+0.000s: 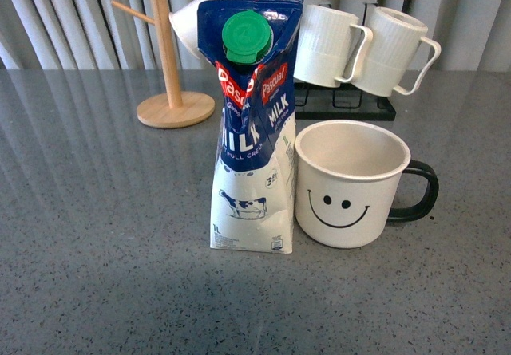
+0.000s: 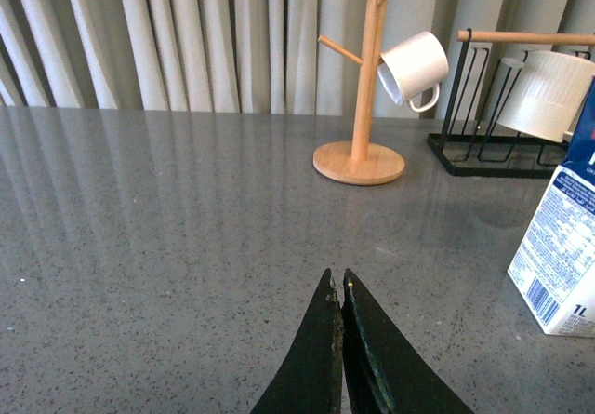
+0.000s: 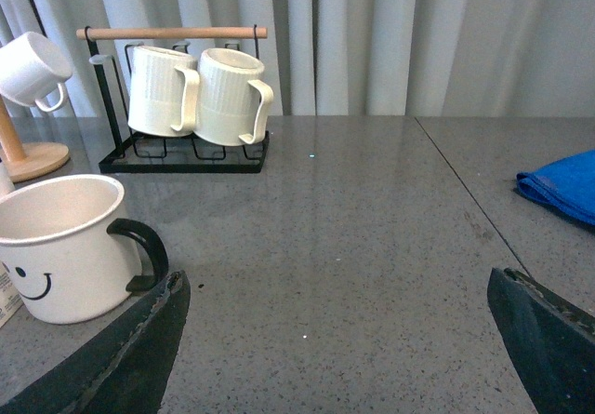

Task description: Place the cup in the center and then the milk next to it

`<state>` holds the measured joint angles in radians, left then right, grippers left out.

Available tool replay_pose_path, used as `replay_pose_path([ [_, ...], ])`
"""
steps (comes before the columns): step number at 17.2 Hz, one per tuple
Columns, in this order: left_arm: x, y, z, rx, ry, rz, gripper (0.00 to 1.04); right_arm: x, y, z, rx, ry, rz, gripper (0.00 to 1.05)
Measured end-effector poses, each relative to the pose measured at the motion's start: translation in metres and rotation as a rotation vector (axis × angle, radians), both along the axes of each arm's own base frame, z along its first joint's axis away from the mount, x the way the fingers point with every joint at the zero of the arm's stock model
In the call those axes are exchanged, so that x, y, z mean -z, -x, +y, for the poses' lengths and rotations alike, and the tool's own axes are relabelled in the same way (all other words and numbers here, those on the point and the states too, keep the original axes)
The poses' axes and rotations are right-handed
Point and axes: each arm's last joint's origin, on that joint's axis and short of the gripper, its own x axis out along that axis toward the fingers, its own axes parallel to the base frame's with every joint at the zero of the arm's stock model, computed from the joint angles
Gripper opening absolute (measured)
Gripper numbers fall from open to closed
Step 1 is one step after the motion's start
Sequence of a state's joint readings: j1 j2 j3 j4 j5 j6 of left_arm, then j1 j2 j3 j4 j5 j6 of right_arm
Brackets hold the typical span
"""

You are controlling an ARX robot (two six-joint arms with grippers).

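1. We see the milk (image 1: pixel 251 132) upright near mid-table (image 1: pixel 96 235), green cap (image 1: pixel 247 36) facing the front cam.
2. The cup (image 1: pixel 349 183) stands just beside it on the robot's right; smiley toward us, black handle pointing right. Can't tell if they touch.
3. Left gripper (image 2: pixel 338 288): fingers pressed together, holding nothing, low over bare table, apart from the carton.
4. Right gripper (image 3: pixel 335 288): spread wide, empty, cup near its one finger (image 3: pixel 139 340), not between.
5. Behind: wooden mug tree (image 1: pixel 165 60) w/ small white mug (image 2: pixel 416 68); black rack (image 3: pixel 181 158) w/ two ribbed mugs (image 3: pixel 200 93).
6. Blue cloth (image 3: pixel 562 186) at edge of right wrist view.
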<state>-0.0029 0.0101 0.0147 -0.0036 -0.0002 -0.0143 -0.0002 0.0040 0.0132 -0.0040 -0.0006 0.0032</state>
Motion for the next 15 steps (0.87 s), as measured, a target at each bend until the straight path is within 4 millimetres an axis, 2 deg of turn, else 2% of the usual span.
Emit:
replay_pose_path([
  [10,0.0000,0.0000,0.0000,0.000,0.000,0.000,0.96,0.0000,0.0000,0.0000,0.000,0.000,0.000,0.98],
  [11,0.0000,0.0000,0.0000,0.000,-0.002,0.000,1.00,0.0000,0.0000,0.0000,0.000,0.000,0.000,0.98],
  [15,0.0000,0.0000,0.0000,0.000,-0.001,0.000,0.98,0.0000,0.0000,0.0000,0.000,0.000,0.000,0.98],
])
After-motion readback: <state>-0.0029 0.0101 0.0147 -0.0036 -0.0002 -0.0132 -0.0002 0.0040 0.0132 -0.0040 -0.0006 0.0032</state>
